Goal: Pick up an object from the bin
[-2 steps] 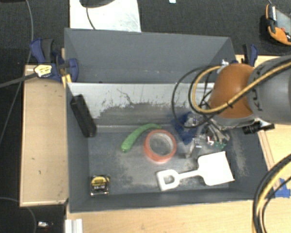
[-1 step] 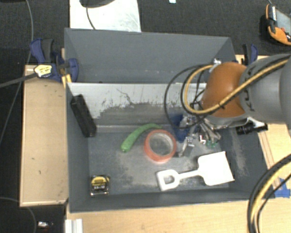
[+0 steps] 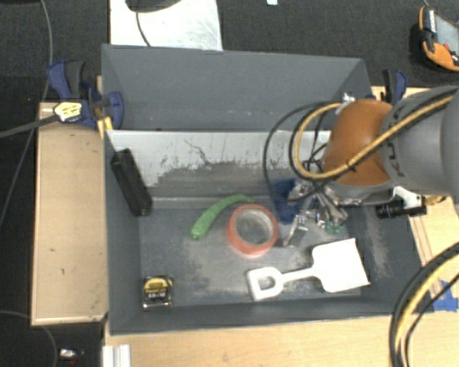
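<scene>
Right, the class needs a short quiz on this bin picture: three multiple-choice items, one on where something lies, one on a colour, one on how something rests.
1. Where in the bin is the small yellow tape measure?
A lower left corner of the view
B upper right corner
C dead centre

2. What colour is the ring near the middle?
A black
B orange-red
C white

3. How does the white scoop rest?
A standing on end
B hanging in the air
C flat on the floor

Key: 1 A, it sits by the front wall at the left. 2 B, its rim is orange-red. 3 C, blade and handle both lie on the floor.
</scene>
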Motion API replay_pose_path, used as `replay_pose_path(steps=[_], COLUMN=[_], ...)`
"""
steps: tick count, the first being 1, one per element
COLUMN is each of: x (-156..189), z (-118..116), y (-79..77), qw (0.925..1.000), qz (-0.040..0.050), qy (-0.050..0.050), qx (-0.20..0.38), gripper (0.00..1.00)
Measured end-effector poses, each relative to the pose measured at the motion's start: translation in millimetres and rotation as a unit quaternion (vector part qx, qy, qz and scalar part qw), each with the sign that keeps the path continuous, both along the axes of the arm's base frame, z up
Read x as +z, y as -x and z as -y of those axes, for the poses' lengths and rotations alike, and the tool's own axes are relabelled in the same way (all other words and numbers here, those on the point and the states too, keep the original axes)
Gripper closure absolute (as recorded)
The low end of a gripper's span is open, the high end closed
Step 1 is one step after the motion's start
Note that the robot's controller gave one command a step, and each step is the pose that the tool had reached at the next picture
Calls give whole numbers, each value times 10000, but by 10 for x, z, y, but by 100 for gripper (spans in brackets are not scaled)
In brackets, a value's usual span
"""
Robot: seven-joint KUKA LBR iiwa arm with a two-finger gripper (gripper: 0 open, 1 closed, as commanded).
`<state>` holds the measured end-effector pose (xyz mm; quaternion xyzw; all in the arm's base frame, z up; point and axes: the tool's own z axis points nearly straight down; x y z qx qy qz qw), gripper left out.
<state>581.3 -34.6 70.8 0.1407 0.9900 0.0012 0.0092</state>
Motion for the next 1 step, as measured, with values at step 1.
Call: replay_pose_path(steps=[1], x=[-1], z=[-151], y=[92], qw=[9990], qz=[4], qy=[1], qx=[451], gripper=[0])
